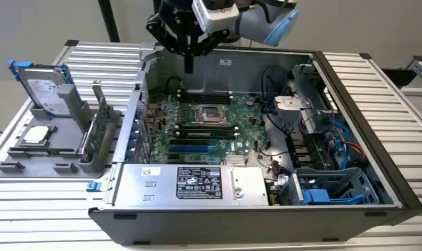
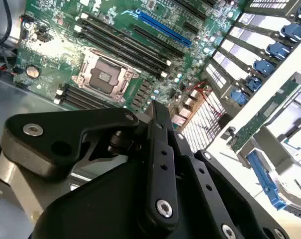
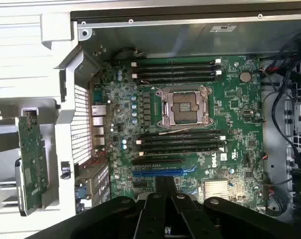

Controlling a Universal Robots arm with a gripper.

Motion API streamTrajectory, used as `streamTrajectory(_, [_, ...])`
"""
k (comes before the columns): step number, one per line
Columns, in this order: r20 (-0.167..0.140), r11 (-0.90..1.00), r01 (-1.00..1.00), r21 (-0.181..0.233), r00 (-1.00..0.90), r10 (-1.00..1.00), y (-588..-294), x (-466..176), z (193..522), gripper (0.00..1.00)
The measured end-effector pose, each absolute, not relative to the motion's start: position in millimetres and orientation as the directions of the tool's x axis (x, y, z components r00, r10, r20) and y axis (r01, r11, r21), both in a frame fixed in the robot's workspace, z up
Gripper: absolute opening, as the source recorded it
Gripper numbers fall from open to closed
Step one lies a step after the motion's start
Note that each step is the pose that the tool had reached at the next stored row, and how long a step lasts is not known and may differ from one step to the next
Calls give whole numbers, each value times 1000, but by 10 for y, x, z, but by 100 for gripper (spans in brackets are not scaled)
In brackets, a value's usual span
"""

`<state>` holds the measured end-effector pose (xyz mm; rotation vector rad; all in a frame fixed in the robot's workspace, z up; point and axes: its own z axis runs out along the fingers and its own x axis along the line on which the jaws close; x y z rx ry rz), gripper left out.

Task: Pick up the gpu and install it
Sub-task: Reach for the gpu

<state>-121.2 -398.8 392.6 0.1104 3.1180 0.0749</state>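
Note:
The gpu [image 1: 101, 132] stands on edge in a grey holder [image 1: 40, 154] outside the computer case, at the exterior view's left. Its green board face shows in both wrist views [image 3: 32, 162] [image 2: 267, 117]. My gripper [image 1: 188, 64] hangs above the back of the open case, over the motherboard [image 1: 204, 130] and well apart from the gpu. Its fingers are shut with nothing between them, as both wrist views show [image 3: 165, 184] [image 2: 157, 108]. A long blue slot [image 3: 157, 173] lies on the motherboard near the fingertips.
The holder also carries a silver hard drive with blue rails [image 1: 45, 89] and a processor chip [image 1: 37, 135]. A power supply [image 1: 190, 184], cables [image 1: 281, 112] and a drive cage [image 1: 329, 185] crowd the case. The case wall [image 1: 130, 117] stands between the gpu and the motherboard.

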Motion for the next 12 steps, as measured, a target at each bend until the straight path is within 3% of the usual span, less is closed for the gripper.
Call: streamTrajectory(12, [-19,996,70,49,-997,71,-3988,-1212,3926,0])
